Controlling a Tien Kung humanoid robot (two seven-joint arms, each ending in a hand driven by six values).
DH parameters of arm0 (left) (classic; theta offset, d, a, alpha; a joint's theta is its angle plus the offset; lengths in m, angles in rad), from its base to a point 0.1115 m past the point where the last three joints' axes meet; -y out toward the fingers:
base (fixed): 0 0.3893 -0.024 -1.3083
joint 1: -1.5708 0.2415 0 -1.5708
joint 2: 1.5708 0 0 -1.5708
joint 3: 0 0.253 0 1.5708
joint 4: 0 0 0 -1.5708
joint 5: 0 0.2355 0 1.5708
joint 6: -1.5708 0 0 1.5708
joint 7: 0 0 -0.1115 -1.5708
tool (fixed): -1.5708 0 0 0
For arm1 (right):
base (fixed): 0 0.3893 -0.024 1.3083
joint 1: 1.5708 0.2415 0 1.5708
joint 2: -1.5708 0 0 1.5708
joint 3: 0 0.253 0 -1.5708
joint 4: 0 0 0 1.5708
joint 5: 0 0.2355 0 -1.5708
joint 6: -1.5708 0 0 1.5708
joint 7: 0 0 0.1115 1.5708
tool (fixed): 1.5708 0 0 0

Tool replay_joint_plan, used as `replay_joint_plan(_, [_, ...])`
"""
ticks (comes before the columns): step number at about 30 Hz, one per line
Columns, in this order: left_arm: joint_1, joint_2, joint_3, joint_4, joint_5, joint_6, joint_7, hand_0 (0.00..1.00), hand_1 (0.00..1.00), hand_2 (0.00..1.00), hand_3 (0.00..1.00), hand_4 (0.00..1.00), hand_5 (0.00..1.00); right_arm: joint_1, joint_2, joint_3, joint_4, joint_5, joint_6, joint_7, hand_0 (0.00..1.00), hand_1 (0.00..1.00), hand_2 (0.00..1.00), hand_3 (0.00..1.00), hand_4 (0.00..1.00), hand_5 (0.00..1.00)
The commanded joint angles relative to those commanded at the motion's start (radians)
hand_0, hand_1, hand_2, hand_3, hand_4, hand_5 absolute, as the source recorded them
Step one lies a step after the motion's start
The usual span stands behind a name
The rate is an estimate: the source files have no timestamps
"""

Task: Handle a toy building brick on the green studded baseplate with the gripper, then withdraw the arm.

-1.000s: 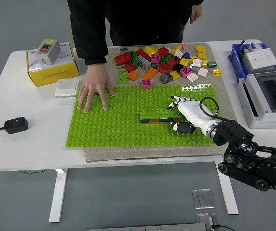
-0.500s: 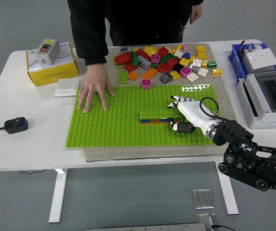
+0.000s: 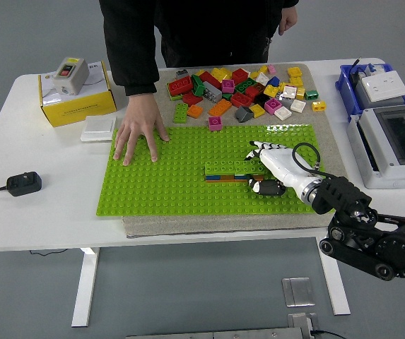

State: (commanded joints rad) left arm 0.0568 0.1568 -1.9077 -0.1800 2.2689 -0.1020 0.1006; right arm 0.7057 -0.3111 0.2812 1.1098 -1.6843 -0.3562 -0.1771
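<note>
Long green brick (image 3: 232,167) stacked over orange and blue ones, seated right of centre on the green studded baseplate (image 3: 160,183), with the right hand (image 3: 276,167) at its right end, fingers (image 3: 259,148) wide open.

Bright even overhead light, soft shadows, sharp focus; glare on baseplate (image 3: 290,129) far edge.

The right arm (image 3: 372,240) comes in from the lower right corner and reaches over the green baseplate (image 3: 167,183). Its white right hand (image 3: 276,168) lies over the right part of the baseplate, palm down, fingers open at the right end of the brick row (image 3: 232,171). The person's hand (image 3: 139,134) lies flat on the baseplate's upper left corner, fingers spread.
</note>
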Motion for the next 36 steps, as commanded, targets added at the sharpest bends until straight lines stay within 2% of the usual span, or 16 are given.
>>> replay_joint_plan(36, [-0.002,0.001,0.013,0.000,0.000,-0.002,-0.001,0.655,0.648,0.556,0.640,0.209,0.794,0.001,0.000,0.005,-0.002,-0.001,0.003,-0.002,0.931,0.984,0.998,0.647,0.560,0.399])
